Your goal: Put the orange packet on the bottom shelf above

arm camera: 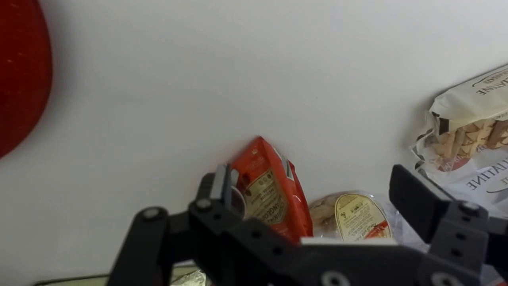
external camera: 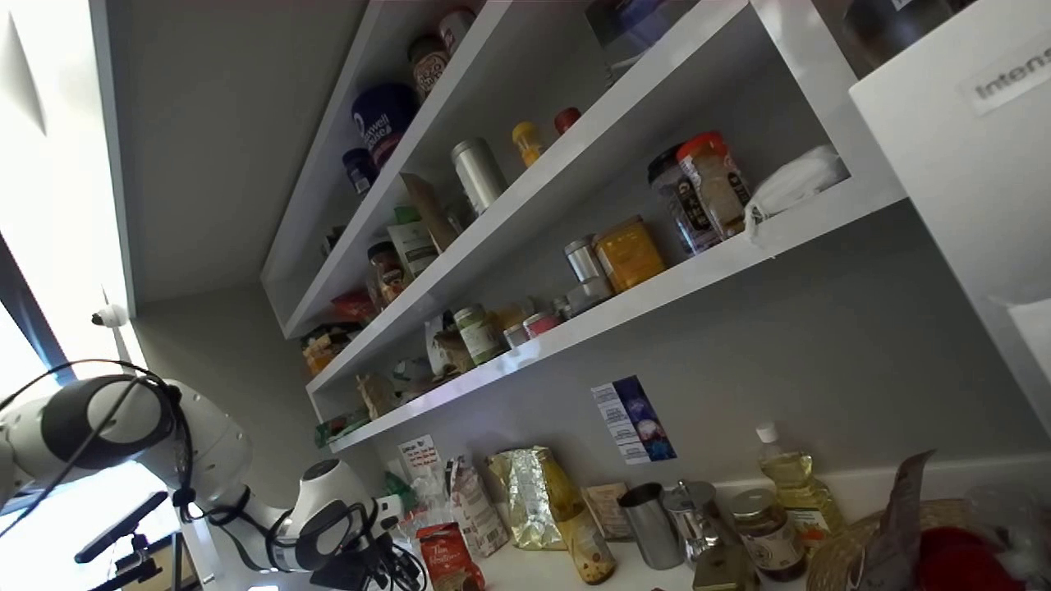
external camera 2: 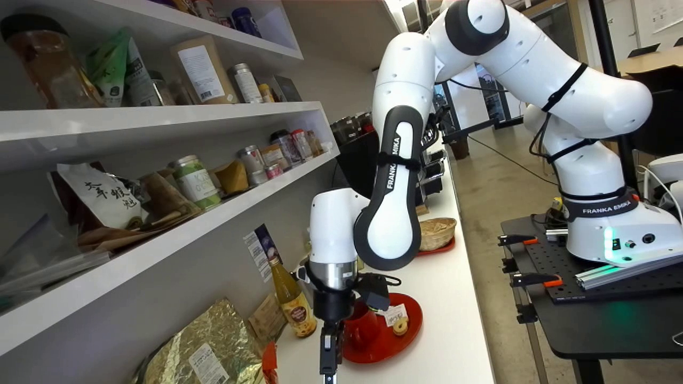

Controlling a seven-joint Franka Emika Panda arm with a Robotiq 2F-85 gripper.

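Note:
The orange packet [external camera: 450, 560] stands on the white counter in an exterior view. Only a corner of the packet [external camera 2: 270, 364] shows at the bottom edge of an exterior view. In the wrist view the orange packet [arm camera: 285, 194] lies between the spread fingers, close to the left finger, which partly covers it. My gripper [arm camera: 317, 190] is open and holds nothing. The gripper [external camera 2: 328, 368] points down over the counter. The bottom shelf [external camera: 698, 279] runs along the wall above the counter; its front edge [external camera 2: 160, 256] also shows in an exterior view.
A clear bag with an oval label [arm camera: 361, 216] lies beside the packet; a pasta bag [arm camera: 476, 139] is farther right. A gold foil bag [external camera: 530, 501], a yellow bottle [external camera 2: 293, 298] and a red plate [external camera 2: 389, 346] are nearby. Jars and pouches stand on the shelf.

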